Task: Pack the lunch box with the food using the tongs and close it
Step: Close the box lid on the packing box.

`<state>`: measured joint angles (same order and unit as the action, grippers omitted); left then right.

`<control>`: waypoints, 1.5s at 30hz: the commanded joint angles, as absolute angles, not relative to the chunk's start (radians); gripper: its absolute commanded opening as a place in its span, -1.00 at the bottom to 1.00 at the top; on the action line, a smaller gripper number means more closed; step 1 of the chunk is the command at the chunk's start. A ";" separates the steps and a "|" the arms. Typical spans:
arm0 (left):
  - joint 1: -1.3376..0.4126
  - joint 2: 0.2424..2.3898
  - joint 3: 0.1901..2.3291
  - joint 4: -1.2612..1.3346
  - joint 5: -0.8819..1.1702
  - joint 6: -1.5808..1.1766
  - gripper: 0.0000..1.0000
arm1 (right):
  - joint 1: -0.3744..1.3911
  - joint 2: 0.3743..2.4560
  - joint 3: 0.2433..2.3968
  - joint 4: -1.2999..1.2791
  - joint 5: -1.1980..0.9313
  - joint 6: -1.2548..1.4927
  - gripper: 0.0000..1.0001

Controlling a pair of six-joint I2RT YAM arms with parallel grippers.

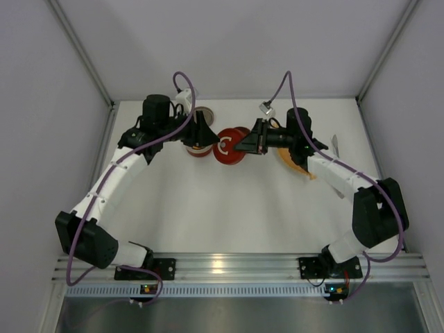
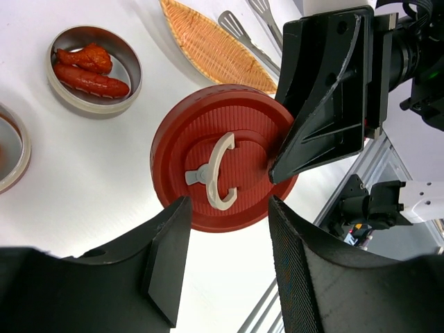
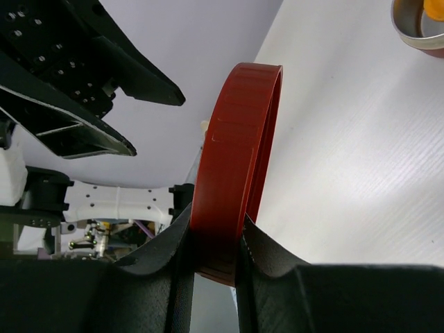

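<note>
The lunch box's red round lid (image 2: 208,132), with a white handle (image 2: 220,173), hangs on edge above the table. My right gripper (image 3: 211,250) is shut on its rim (image 3: 232,173) and shows as a black block (image 2: 326,104) in the left wrist view. My left gripper (image 2: 225,257) is open with nothing between its fingers; the lid lies just beyond its tips. Red food pieces (image 2: 90,69) lie in a steel tin (image 2: 133,76). An orange-yellow piece (image 3: 431,10) sits in another tin (image 3: 409,31). The grey tongs (image 2: 243,31) lie beside the orange dish (image 2: 208,45).
A third tin (image 2: 10,149) shows at the left edge of the left wrist view. In the top view the two grippers (image 1: 201,135) (image 1: 244,144) face each other across the lid (image 1: 227,147) at the back of the table. Enclosure walls stand close on three sides.
</note>
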<state>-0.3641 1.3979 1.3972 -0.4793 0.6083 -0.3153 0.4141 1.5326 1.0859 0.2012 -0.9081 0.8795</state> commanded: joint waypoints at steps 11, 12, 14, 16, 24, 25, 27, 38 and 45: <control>-0.385 1.391 1.373 -0.396 0.575 -0.348 0.08 | 0.402 1.519 1.065 0.495 -0.953 1.058 -1.00; -0.388 1.394 1.373 -0.394 0.575 -0.350 0.08 | 0.403 1.519 1.068 0.497 -0.953 1.057 -1.00; -0.405 1.402 1.376 -0.396 0.571 -0.347 0.08 | 0.405 1.520 1.068 0.492 -0.953 1.051 -1.00; -0.419 1.410 1.376 -0.390 0.566 -0.347 0.07 | 0.408 1.520 1.069 0.485 -0.953 1.042 -1.00; -0.448 1.422 1.381 -0.374 0.554 -0.353 -0.03 | 0.410 1.520 1.075 0.468 -0.953 1.031 -1.00; -0.452 1.422 1.381 -0.371 0.552 -0.353 -0.04 | 0.411 1.520 1.075 0.469 -0.953 1.031 -1.00; -0.457 1.427 1.382 -0.374 0.546 -0.348 -0.07 | 0.410 1.522 1.074 0.468 -0.953 1.029 -1.00; -0.460 1.447 1.394 -0.373 0.517 -0.356 -0.56 | 0.425 1.522 1.083 0.466 -0.960 1.011 -1.00; -0.462 1.440 1.394 -0.396 0.514 -0.347 -1.00 | 0.420 1.537 1.137 0.316 -0.977 0.908 -0.36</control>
<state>-0.4580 1.4380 1.3762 -0.4164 0.5240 -0.3492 0.4164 1.5356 1.0657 0.3462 -0.9417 0.9855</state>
